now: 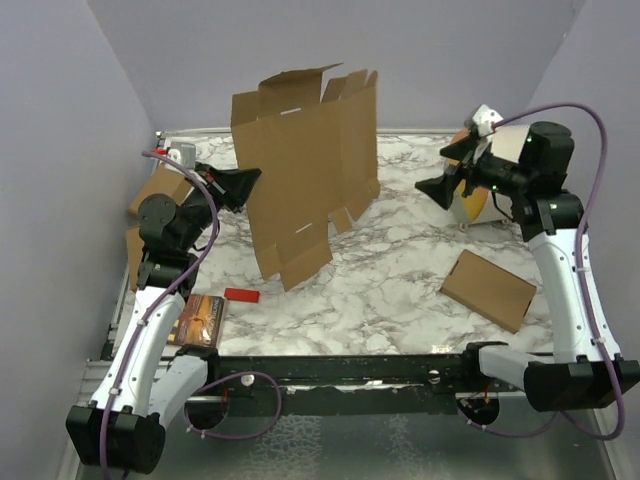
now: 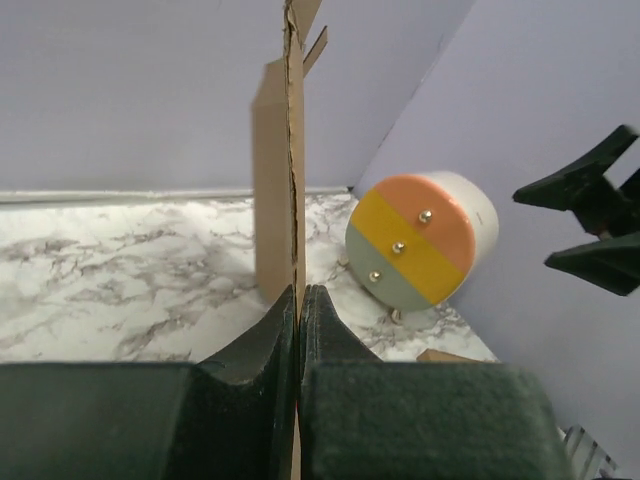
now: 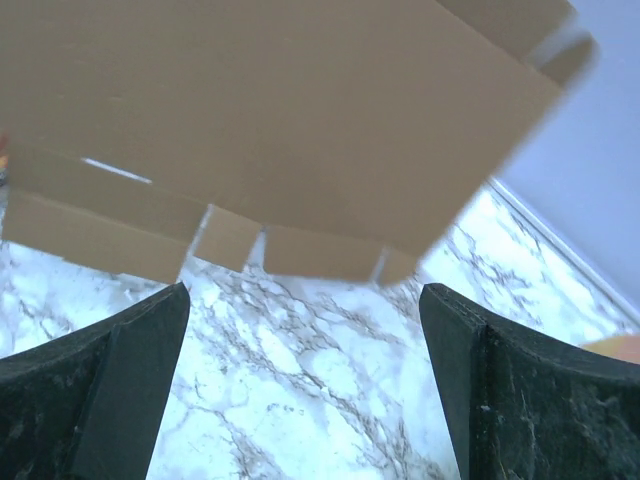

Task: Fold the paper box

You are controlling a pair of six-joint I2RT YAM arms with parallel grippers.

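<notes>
Folding has barely begun: the left hand (image 1: 252, 183) clamps the flat, unfolded box (image 1: 305, 170) upright by its edge, while the right hand (image 1: 437, 189) is spread wide, clear of it.

The top external camera looks down from high behind the robot and takes in the whole marble table (image 1: 400, 290) from far off. The left wrist camera sits right behind the left gripper (image 2: 300, 295), facing level across the table toward its far right corner, edge-on to the paper box (image 2: 290, 150). The right wrist camera looks out through the right gripper (image 3: 305, 300), angled down at the tabletop, close to the box's broad face. All three views share the box; the top and left wrist views also share the cylinder (image 2: 420, 240)
</notes>
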